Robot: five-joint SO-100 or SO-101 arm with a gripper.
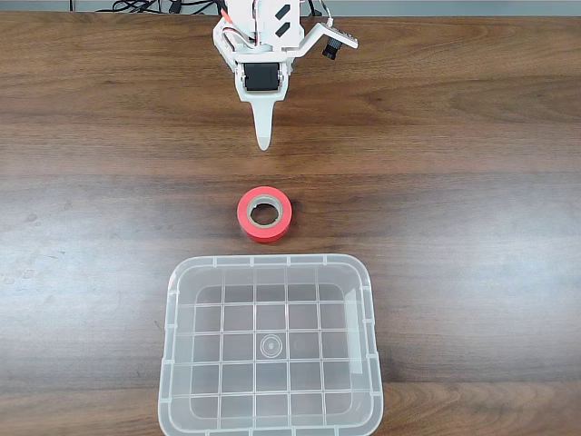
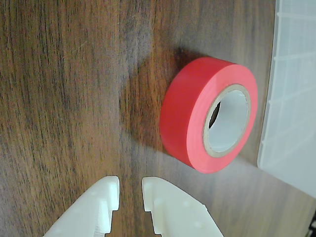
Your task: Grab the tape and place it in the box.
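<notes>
The tape (image 1: 246, 223), a small red-orange roll with a beige core ring, lies flat on the wooden table just above the box (image 1: 169, 363) in the fixed view. The box is a clear plastic bin with a grid bottom and nothing inside. My gripper (image 1: 263, 138) hangs over the table above the tape in that view, a short gap away, touching nothing. In the wrist view the tape (image 2: 187, 116) sits ahead and to the right of my white fingertips (image 2: 109, 190). The gripper (image 2: 131, 187) shows only a thin slit between its jaws and holds nothing. The box (image 2: 291, 98) edge is at the right.
The dark wooden table (image 1: 454, 182) stretches wide to both sides of the tape and box. Cables (image 1: 163, 7) lie along the far edge behind the arm's base.
</notes>
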